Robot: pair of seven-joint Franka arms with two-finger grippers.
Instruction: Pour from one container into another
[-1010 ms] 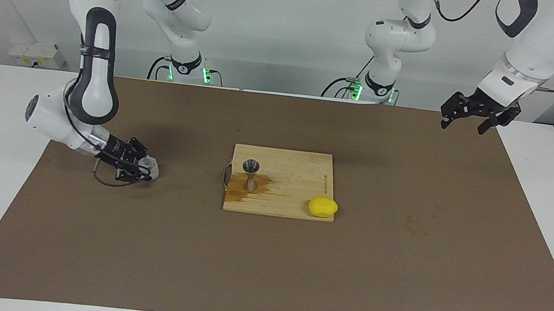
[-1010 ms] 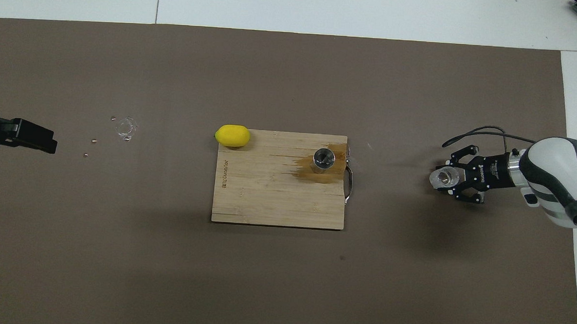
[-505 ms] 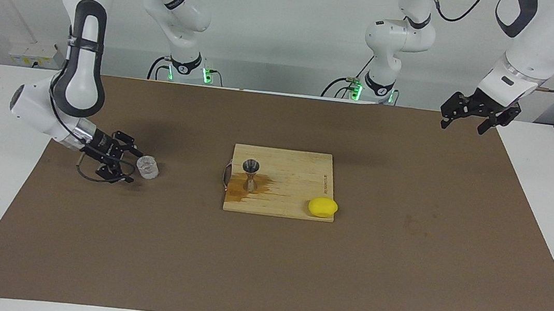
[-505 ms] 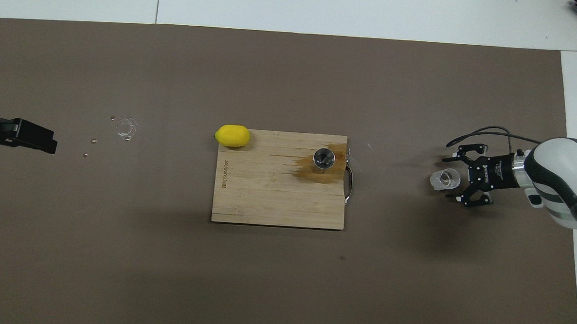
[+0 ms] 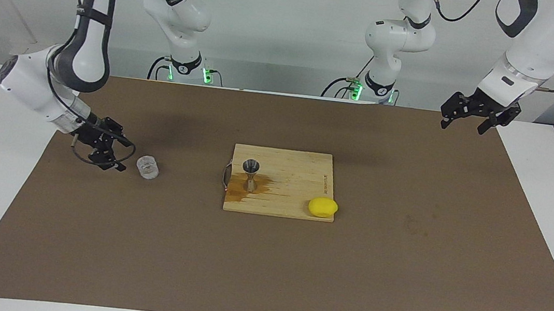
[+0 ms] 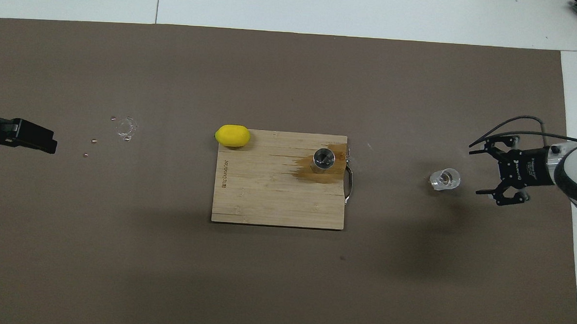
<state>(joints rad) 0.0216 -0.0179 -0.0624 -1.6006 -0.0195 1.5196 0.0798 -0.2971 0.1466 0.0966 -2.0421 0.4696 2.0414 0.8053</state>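
Jigger (image 5: 251, 174) and lemon (image 5: 322, 207) sit on the board (image 5: 295, 178); the glass (image 5: 147, 167) stands well apart, toward the right arm's end

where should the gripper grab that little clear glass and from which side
Grip the glass tumbler around its round side wall, about mid-height. It stands upright on the mat, so come in level from the right arm's end, where the open right gripper is beside it.

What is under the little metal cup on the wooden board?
The metal cup stands on the wooden board, in a brown wet stain spreading around its foot. The wood right beneath its foot is covered, so that spot cannot be seen.
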